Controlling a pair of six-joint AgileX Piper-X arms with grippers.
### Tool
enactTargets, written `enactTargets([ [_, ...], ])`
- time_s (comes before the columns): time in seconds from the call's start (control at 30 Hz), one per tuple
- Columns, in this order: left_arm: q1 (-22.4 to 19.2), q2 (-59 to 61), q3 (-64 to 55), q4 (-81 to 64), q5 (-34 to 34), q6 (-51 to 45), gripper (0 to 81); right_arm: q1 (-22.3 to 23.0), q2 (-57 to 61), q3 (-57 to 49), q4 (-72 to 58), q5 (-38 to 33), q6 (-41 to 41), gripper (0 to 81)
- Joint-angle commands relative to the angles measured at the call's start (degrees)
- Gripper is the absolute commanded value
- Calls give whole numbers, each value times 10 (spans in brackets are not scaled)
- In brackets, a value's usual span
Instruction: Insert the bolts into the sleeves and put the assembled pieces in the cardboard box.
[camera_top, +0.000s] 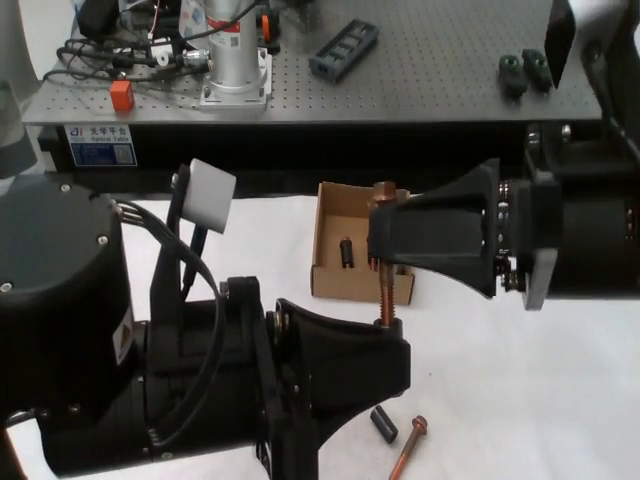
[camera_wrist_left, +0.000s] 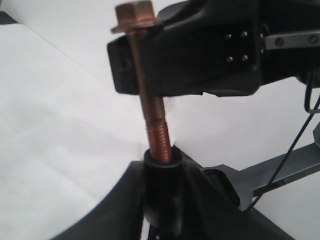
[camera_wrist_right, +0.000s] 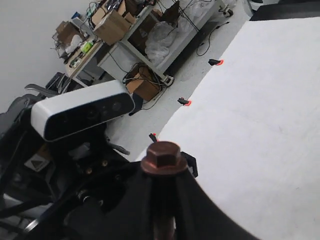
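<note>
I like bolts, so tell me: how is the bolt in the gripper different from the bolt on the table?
The held bolt stands upright; the table bolt lies flat. The held bolt is pinched by the right gripper; the table bolt is free. The held bolt's tip enters a sleeve; the table bolt wears none. Both are copper-coloured.

The bolt (camera_wrist_left: 148, 85) is gleaming as copper-toned metal, smooth along its shank and ridged at the thread, while the sleeve (camera_wrist_left: 161, 185) is looking like smooth, matt black plastic. The cardboard box (camera_top: 330, 205) is showing plain brown, matt board, the white sheet (camera_top: 540, 380) lying under it is looking matt like cloth or paper, and the perforated metal plate (camera_top: 440, 60) behind it is showing a dull grey finish.
</note>
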Motion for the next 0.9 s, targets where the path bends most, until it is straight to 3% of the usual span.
enactTargets([
  [0.0,-1,-2,-3,-20,-45,79,6,2,-10,-2,6,-22,-58,216],
  [0.07,-1,-2,-3,-20,-66,124,6,2,-15,-2,6,-25,-79,359],
  [0.13,-1,-2,-3,-20,-89,171,6,0,-22,-2,5,-10,-80,442],
  [0.27,-1,0,-3,-20,-153,171,6,-29,-56,-3,8,41,-80,420],
  [0.4,10,37,-13,-19,-253,29,6,-89,-116,-3,90,112,-87,393],
  [0.53,46,138,-66,-19,-258,7,6,-143,-162,-2,240,176,-113,371],
  [0.67,81,274,-182,19,-258,39,6,-167,-191,-2,364,203,-113,371],
  [0.87,111,496,-452,251,-267,71,6,-167,-217,-2,463,220,-113,371],
])
